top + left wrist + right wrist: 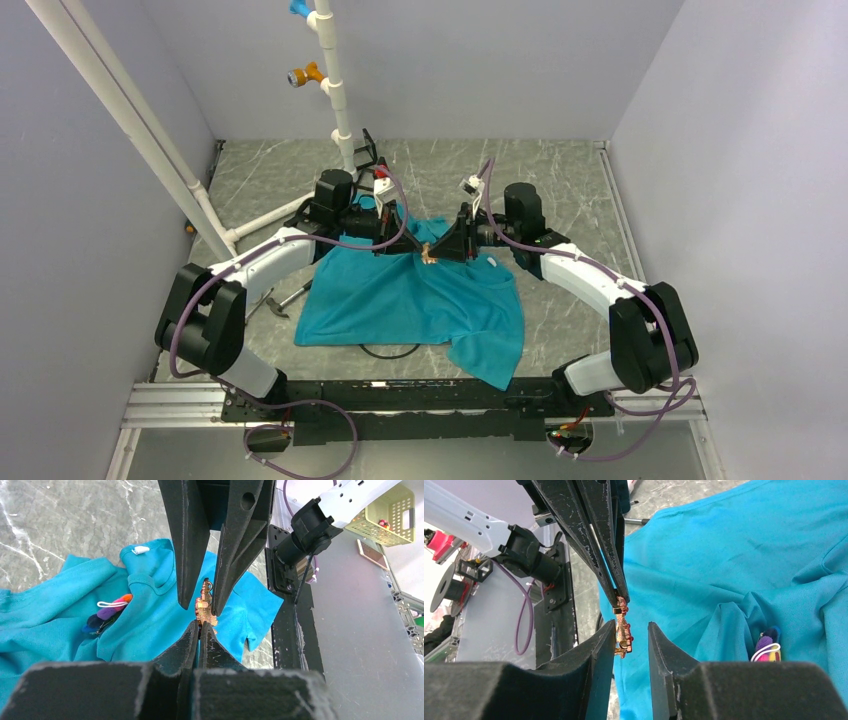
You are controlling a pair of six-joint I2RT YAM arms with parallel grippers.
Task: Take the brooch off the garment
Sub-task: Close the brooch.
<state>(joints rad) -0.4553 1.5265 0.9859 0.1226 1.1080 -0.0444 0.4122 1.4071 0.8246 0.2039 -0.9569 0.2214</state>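
Observation:
The teal garment (400,300) lies crumpled on the marble table, and shows in both wrist views (150,625) (724,555). The multicoloured soft bundle sits on a fold near the collar, off to the side of both grippers; it also shows in the right wrist view (766,647). My left gripper (202,626) is shut on a small ornate orange-gold piece (205,607), held above the cloth. My right gripper (630,635) is open, its jaws either side of that same piece (621,630). Both grippers meet tip to tip (428,255) over the shirt.
A white label (141,550) marks the collar. A white pipe frame (335,90) stands at the back. A black tool (280,300) lies left of the shirt and a black cable (390,350) at its front edge. A yellow-green basket (390,515) stands beyond the table.

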